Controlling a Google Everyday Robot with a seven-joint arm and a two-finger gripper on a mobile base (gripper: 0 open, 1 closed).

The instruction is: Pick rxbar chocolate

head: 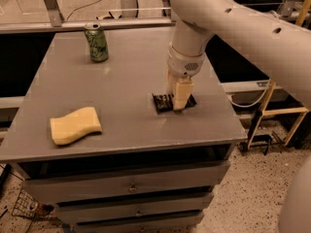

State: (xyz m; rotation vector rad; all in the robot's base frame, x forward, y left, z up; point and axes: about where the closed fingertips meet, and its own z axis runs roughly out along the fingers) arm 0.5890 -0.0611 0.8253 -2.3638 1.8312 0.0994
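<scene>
1. Camera view, the table: a grey table [131, 67] fills the middle of the picture. Its front edge runs above a stack of drawers [131, 186], and its right edge falls away to a speckled floor [243, 198].
2. The arm [233, 18] comes in from the upper right, bends over the right half of the top and points straight down.
3. The gripper [178, 101] is at the end of the arm, with its tip down at the rxbar chocolate [162, 101]. Whether the gripper is parted, together or clamped on the bar cannot be told from this view.
4. The bar lies flat on the right front part of the top. Its dark wrapper shows on both sides of the gripper. It is nearer the right edge than the left, with a strip of bare top between it and the front edge.
5. A yellow sponge [75, 125] lies near the front left corner, well apart from the bar.
6. A green can [96, 42] stands upright near the back edge, left of the middle.
7. Between the can, the sponge and the bar the top is a wide bare stretch.
8. Off the right edge a yellow frame [277, 113] stands on the floor just beside the table, under the arm.
</scene>
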